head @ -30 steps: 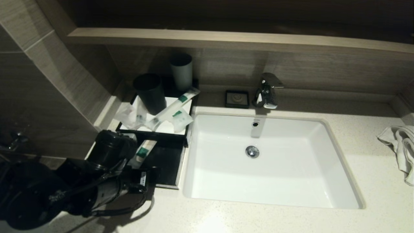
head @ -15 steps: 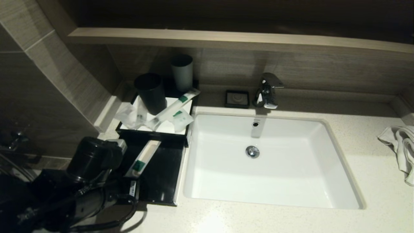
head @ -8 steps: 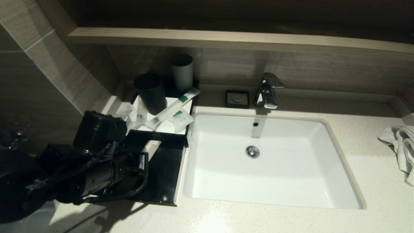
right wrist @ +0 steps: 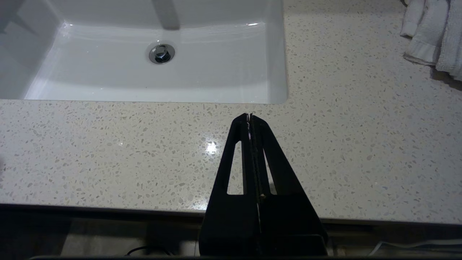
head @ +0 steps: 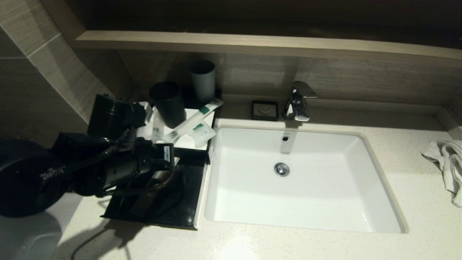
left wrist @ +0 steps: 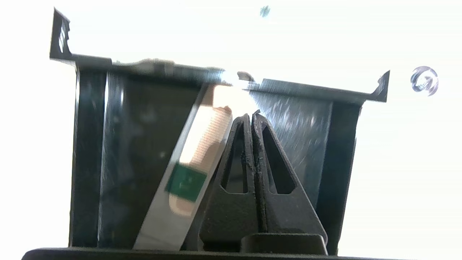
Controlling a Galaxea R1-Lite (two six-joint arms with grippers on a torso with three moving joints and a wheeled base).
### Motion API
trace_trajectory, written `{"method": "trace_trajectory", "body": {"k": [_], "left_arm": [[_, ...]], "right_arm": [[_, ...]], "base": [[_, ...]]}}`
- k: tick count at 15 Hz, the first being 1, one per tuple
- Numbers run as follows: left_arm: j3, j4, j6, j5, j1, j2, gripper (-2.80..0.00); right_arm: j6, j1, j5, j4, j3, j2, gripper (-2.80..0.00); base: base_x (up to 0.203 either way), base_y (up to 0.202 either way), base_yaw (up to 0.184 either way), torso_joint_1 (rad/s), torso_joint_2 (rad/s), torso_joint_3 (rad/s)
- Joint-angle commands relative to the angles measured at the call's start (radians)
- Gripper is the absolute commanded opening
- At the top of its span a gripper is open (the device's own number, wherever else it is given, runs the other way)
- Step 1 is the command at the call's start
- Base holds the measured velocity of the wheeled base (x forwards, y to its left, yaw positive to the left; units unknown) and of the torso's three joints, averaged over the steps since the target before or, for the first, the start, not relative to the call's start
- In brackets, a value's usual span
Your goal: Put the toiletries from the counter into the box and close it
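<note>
The black box (head: 182, 144) stands left of the sink on the counter (head: 415, 202), its drawer (head: 180, 202) pulled out to the front. A long white packet with a green mark (left wrist: 191, 159) lies slanted inside the drawer. My left gripper (left wrist: 251, 115) hangs shut and empty over the drawer floor, right beside that packet. In the head view my left arm (head: 119, 169) covers the back left of the drawer. More toiletries lie on the box's white top: a long packet (head: 196, 117) and a pouch (head: 204, 133). My right gripper (right wrist: 249, 115) is shut over the counter's front edge.
A black tumbler (head: 168, 103) and a grey tumbler (head: 203, 79) stand on the box. The white sink (head: 299, 202) fills the middle, with the tap (head: 297, 101) and a small black dish (head: 265, 110) behind. A towel (head: 449, 166) lies far right. A wooden shelf (head: 267, 43) overhangs.
The drawer has come further out towards the front. My left arm then swung up and back over it, now covering the packet in the head view. Its jaws stayed shut.
</note>
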Motion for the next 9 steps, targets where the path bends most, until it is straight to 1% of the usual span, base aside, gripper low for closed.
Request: {"method": "trace_trajectory", "body": {"k": [1,7,8,9], "left_arm": [[-0.039,-0.002,0.012,0.002,0.001,0.0,-2.8],[-0.083,-0.007,0.073,-0.001,0.002,0.003,-2.8],[-0.086,-0.007,0.083,-0.001,0.002,0.005,0.0],[-0.088,-0.008,0.099,-0.003,0.002,0.008,0.0]], "right_arm": [[0.0,0.0,-0.001,0.0,0.0,0.0,-2.8],[0.0,0.0,-0.001,0.0,0.0,0.0,-2.8],[0.0,0.0,-0.001,0.0,0.0,0.0,-2.8],[0.0,0.0,-0.001,0.0,0.0,0.0,-2.8]], "base": [[0.0,0.0,0.0,0.0,0.0,0.0],[0.0,0.0,0.0,0.0,0.0,0.0],[0.0,0.0,0.0,0.0,0.0,0.0],[0.0,0.0,0.0,0.0,0.0,0.0]]}}
